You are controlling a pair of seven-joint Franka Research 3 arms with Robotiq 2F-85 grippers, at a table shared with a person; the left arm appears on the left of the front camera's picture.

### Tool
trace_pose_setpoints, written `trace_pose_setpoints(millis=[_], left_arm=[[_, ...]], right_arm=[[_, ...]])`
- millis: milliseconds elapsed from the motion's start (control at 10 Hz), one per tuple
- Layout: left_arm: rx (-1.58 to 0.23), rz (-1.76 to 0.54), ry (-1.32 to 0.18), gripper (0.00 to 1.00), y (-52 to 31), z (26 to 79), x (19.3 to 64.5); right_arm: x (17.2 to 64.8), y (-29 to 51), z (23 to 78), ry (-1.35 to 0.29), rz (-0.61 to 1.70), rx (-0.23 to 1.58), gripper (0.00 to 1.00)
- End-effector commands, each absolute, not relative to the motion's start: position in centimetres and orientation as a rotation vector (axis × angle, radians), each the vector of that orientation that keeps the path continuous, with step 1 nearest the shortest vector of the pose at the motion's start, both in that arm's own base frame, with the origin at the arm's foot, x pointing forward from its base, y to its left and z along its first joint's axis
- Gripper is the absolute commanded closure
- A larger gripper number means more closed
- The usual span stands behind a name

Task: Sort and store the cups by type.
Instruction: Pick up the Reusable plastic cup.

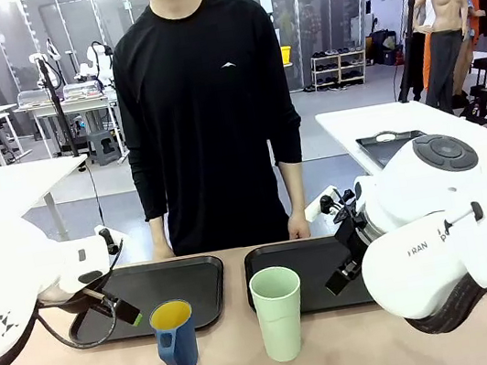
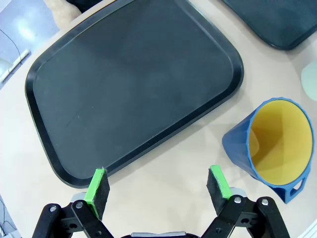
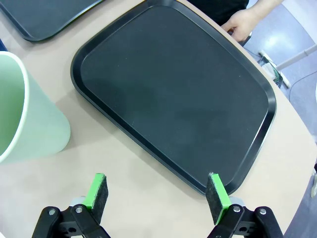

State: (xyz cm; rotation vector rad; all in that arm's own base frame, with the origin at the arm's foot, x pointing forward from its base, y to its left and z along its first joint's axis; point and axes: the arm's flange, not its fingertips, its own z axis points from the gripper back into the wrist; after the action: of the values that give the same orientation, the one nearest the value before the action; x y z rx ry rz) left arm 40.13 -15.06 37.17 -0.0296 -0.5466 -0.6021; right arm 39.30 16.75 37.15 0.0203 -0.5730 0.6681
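A tall pale mint-green tumbler (image 1: pixel 279 312) stands upright on the table in front of the right black tray (image 1: pixel 306 270); in the right wrist view the tumbler (image 3: pixel 27 116) is at the left edge. A shorter dark blue mug (image 1: pixel 174 335) with a yellow inside stands in front of the left black tray (image 1: pixel 164 292); the mug (image 2: pixel 270 144) is at the right in the left wrist view. My left gripper (image 2: pixel 159 186) hangs open over the table by the left tray's near edge, left of the mug. My right gripper (image 3: pixel 157 192) hangs open over the right tray's near edge, right of the tumbler.
A person in a black top stands at the far side of the table, hands resting at its edge behind the trays; one hand (image 3: pixel 242 22) lies beyond the right tray. Both trays (image 2: pixel 133 84) (image 3: pixel 178 89) hold nothing. Bare tabletop (image 1: pixel 364 358) lies in front of the cups.
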Motion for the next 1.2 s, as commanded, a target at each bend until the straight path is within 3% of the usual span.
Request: trace_pose_setpoints(millis=[0, 600, 1100], left_arm=[[-0.008, -0.571, -0.543, 0.00, -15.3, 37.9, 39.7], [-0.085, -0.484, -0.691, 0.00, -16.7, 49.6, 35.1], [-0.058, -0.572, -0.743, 0.00, -16.6, 51.0, 33.2]], right_arm=[[38.5, 17.3, 37.9, -0.569, 0.636, 0.011, 0.00], [31.5, 20.7, 51.5, -0.720, 0.456, -0.023, 0.00], [29.7, 20.9, 53.8, -0.754, 0.512, -0.009, 0.00]])
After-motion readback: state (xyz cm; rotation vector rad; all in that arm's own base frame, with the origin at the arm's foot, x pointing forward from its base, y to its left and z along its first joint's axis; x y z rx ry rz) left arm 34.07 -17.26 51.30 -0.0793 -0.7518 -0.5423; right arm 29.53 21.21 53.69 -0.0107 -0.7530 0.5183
